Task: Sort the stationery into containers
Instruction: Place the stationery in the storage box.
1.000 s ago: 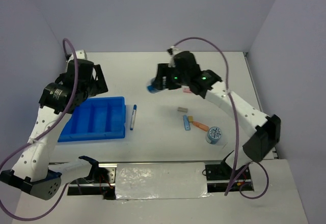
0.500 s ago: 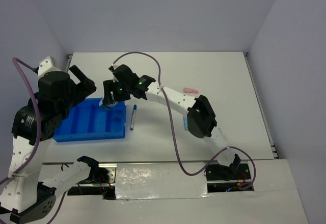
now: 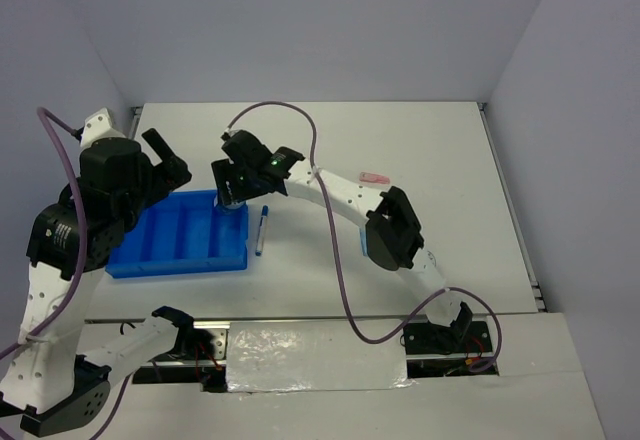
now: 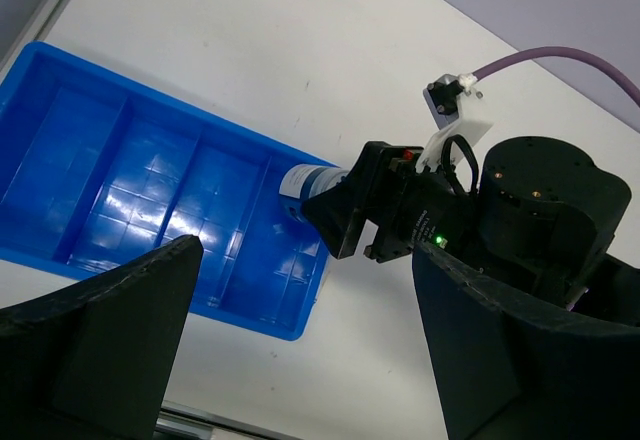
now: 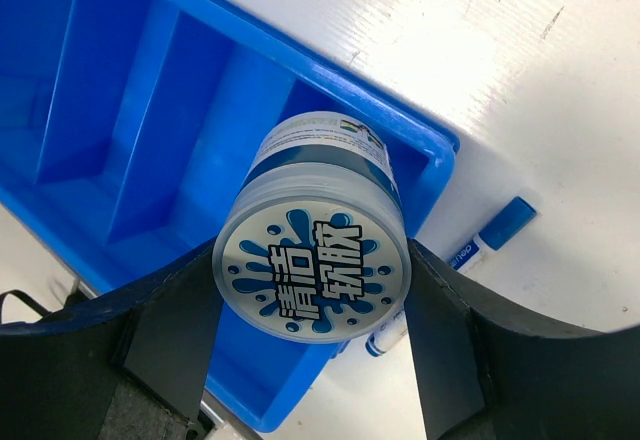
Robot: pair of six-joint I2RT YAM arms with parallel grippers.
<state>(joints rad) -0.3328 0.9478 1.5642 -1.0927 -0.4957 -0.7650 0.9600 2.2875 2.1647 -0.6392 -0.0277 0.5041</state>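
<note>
The blue tray (image 3: 180,269) is sitting on the desk (image 3: 480,210) near the arm bases, with the white pen (image 3: 261,230) lying just beside its right edge. The left fingers (image 4: 110,340) are hanging spread wide above the tray, gripping nothing. The right fingers (image 5: 170,340) are clamping a round blue-and-white jar (image 5: 312,260), holding it over the tray's far right corner compartment. Farther back, a pink stick (image 3: 374,176) is lying on the desk.

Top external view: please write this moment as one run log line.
right pincer: shut on jar | jar: over tray end compartment beside pen | left pincer: open, empty, hovering by tray
</note>
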